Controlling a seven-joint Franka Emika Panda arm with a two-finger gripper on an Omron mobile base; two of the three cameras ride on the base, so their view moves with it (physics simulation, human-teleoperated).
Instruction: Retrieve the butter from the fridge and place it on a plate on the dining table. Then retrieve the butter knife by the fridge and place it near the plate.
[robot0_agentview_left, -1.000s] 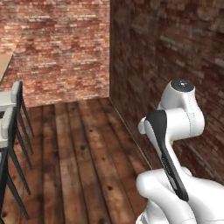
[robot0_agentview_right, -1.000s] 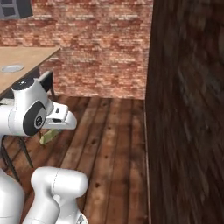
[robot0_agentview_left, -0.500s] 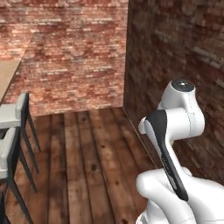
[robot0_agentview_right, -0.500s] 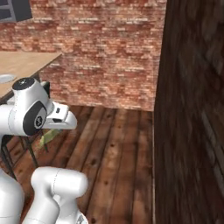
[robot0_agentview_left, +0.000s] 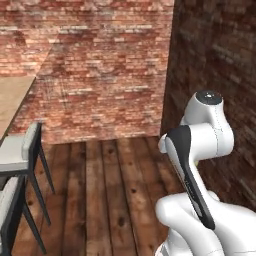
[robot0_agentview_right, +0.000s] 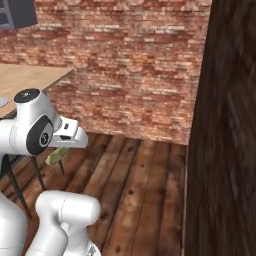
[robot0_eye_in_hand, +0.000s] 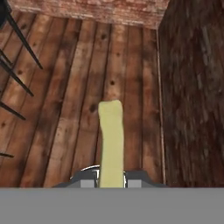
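The butter (robot0_eye_in_hand: 111, 139) is a pale yellowish stick, standing up between the fingertips of my gripper (robot0_eye_in_hand: 111, 178), which is shut on it above the wooden floor. From the right base view the butter (robot0_agentview_right: 56, 155) hangs just under the white hand, with the gripper (robot0_agentview_right: 59, 150) close to the arm's folded elbow. The dining table (robot0_agentview_right: 31, 79) is a light wood top at the left, also at the left edge of the left base view (robot0_agentview_left: 11, 97). A sliver of the grey plate (robot0_agentview_right: 2, 102) shows at that table's left margin. The fridge and the butter knife are out of view.
Cushioned stools (robot0_agentview_left: 19, 150) with thin dark legs (robot0_eye_in_hand: 17, 48) stand along the table on the left. A red brick wall (robot0_agentview_left: 100, 70) closes the far end, and a dark brick wall (robot0_agentview_right: 230, 150) runs close along the right. Brown floorboards (robot0_agentview_left: 110, 190) lie between.
The whole scene has slid rightward in both base views, so the base has turned. The arm keeps the same folded pose, still gripping the butter.
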